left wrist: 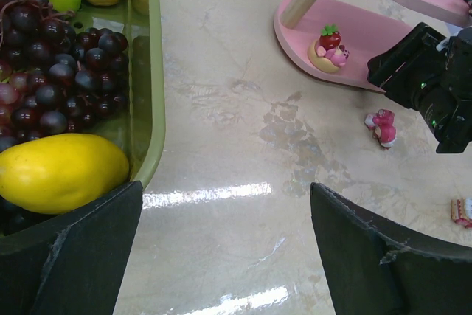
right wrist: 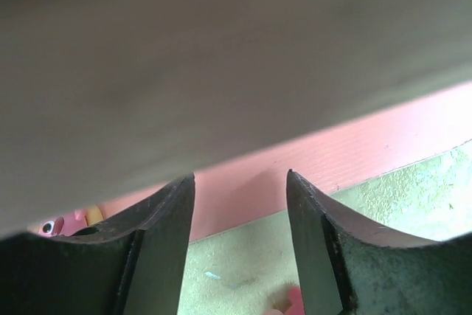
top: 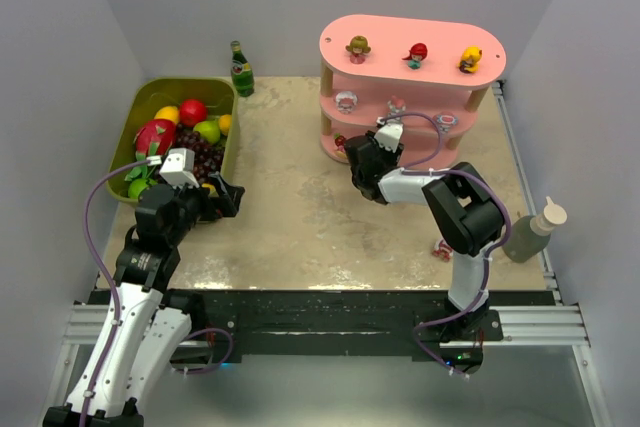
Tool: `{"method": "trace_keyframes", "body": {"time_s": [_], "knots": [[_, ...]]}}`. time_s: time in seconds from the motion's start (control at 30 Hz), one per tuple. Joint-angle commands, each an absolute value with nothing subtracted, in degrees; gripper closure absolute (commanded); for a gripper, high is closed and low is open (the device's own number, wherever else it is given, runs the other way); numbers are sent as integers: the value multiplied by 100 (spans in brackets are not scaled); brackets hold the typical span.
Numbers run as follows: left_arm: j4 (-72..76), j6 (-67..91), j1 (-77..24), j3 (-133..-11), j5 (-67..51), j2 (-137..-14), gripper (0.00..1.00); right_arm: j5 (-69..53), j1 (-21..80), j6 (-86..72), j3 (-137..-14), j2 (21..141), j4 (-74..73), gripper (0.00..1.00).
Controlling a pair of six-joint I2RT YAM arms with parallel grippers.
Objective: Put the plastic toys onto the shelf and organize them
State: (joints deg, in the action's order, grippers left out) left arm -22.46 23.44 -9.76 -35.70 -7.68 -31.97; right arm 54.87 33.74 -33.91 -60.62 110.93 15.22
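**Both grippers spread, both empty**

The left gripper [left wrist: 225, 212] hangs just beside the olive-green plastic bin [left wrist: 153, 71], its fingers wide apart and holding nothing. The right gripper [right wrist: 240, 182] sits at the bottom board of the pink three-tier oval shelf [top: 390, 65], fingers parted with nothing between them. A small pink-and-red plastic figurine [left wrist: 382, 127] lies on the beige table [top: 290, 217] near the shelf's foot.

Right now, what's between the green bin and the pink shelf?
Nothing: the top view shows only bare table between the bin and the shelf.

Strawberry figurine [left wrist: 330, 47] on shelf [left wrist: 373, 32]
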Motion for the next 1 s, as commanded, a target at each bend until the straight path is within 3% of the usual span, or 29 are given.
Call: {"method": "trace_keyframes", "body": {"time_s": [0.0,0.13,0.53,0.8,0.97], "knots": [[-2224,2399,-949,-3516,-800,-3155,0,5432,3296,-3288,-5907,11092,1528,45],[-2215,2399,-949,-3516,-800,-3155,0,5265,3313,-3331,-5669,10951,1697,42],[-2197,2399,-949,-3524,-809,-3120,0,5247,3638,-4578,-5186,9994,168,27],[-2145,2373,-949,-3524,-914,-3103,0,4782,3665,-4852,-4632,9379,-281,26],[-1996,2277,-949,-3542,-1124,-3225,0,4307,3674,-4439,-4526,9413,-27,30]]}}
